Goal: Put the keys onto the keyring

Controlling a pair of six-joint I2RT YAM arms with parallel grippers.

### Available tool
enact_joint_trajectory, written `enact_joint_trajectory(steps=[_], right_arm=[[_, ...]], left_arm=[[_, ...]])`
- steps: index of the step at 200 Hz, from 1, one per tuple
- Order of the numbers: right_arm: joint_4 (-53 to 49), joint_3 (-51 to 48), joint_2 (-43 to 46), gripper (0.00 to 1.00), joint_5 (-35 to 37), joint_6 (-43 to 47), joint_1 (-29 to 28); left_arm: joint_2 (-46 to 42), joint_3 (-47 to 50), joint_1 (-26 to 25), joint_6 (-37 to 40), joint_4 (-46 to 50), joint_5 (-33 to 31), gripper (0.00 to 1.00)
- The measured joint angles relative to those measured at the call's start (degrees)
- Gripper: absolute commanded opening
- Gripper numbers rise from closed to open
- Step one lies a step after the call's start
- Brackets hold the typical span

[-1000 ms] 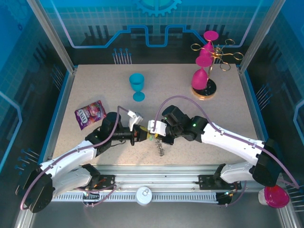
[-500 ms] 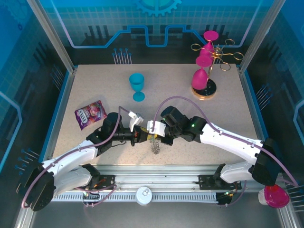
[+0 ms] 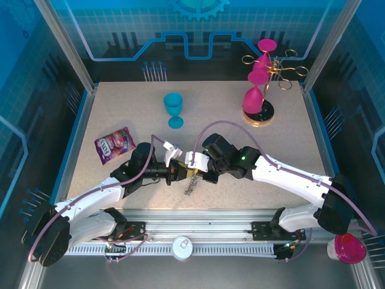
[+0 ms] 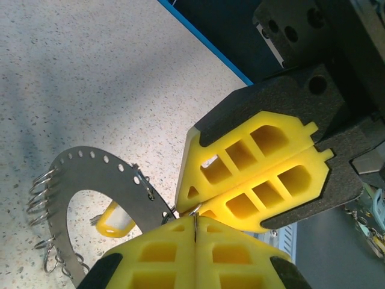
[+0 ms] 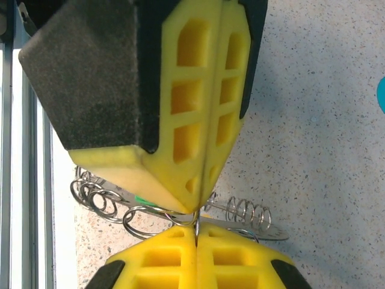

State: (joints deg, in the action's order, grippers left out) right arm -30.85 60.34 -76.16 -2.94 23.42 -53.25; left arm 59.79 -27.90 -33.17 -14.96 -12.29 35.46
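Leftward the dangling keyring [image 4: 84, 180] has swung; we see left gripper [image 4: 195, 238] and right gripper [image 5: 196, 241] clenched tip to tip on its rim, seemingly for threading; keys [image 4: 114, 220] hang between six and seven o'clock.

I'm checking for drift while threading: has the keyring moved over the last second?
Yes. In the top view the keyring has swung left, ending closer to directly below the goblet.

Overhead rear view, wrist close-ups, perhaps sharing keyring [image 4: 99, 171]
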Motion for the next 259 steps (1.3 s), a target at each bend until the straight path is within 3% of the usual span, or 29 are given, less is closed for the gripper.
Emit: enact_joint_trajectory(steps=[139,215,259], right_arm=[[-0.1,0.2,0.0,0.00,-0.3,0.0,-1.0],[0.6,0.2,0.0,0.00,1.5,-1.6,-1.1],[6.7,-4.0,0.1,0.00,1.4,-5.9,-1.1]], left_arm=[[-0.9,0.0,0.4,0.0,2.0,-7.7,0.00],[-1.2,0.0,0.4,-0.1,1.8,-6.1,0.00],[-4.2,1.0,0.4,0.1,3.2,-6.1,0.00]])
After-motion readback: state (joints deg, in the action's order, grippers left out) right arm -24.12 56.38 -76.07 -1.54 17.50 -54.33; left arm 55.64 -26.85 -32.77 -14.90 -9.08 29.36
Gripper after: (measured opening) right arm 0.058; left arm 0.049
